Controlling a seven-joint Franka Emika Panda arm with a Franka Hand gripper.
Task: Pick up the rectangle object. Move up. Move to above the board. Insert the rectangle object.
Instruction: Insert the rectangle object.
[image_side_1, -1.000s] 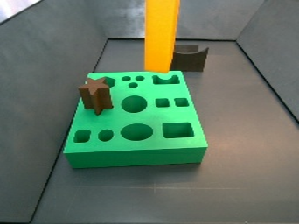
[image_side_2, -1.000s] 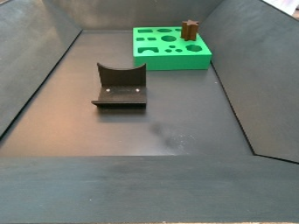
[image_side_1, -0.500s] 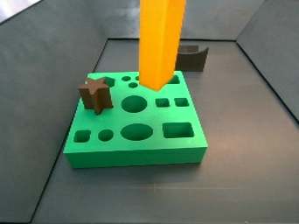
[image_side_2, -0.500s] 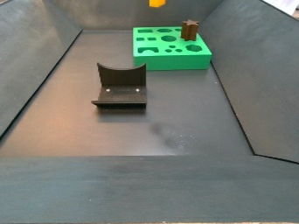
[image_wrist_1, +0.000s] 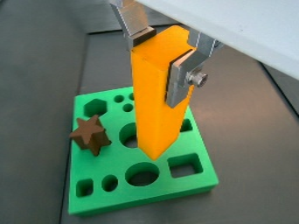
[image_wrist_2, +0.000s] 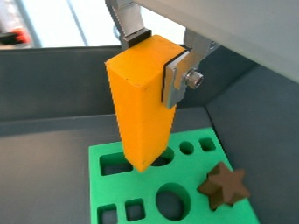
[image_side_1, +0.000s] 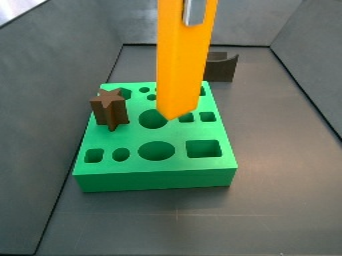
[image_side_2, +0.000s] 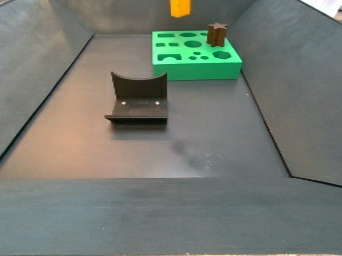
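Note:
My gripper (image_wrist_1: 160, 57) is shut on the upper part of the rectangle object (image_wrist_1: 158, 96), a tall orange-yellow block held upright; both show in the wrist views, gripper (image_wrist_2: 156, 59) and block (image_wrist_2: 140, 105). The block (image_side_1: 181, 60) hangs over the green board (image_side_1: 154, 178), its lower end above the board between its middle and front holes and clear of the surface. In a side view only its lower tip (image_side_2: 179, 7) shows, well above the board (image_side_2: 201, 73). The board also shows below in both wrist views (image_wrist_1: 163, 188) (image_wrist_2: 138, 185).
A brown star-shaped block (image_side_1: 110, 108) stands in a hole at the board's edge, seen too in other views (image_side_2: 217, 32) (image_wrist_1: 89, 133) (image_wrist_2: 223, 185). The dark fixture (image_side_2: 136, 97) stands on the floor apart from the board, behind it in a side view (image_side_1: 221, 66). Grey walls enclose the floor.
The gripper has lowered the orange block over the board between its middle and front holes. The star block and the fixture have not moved.

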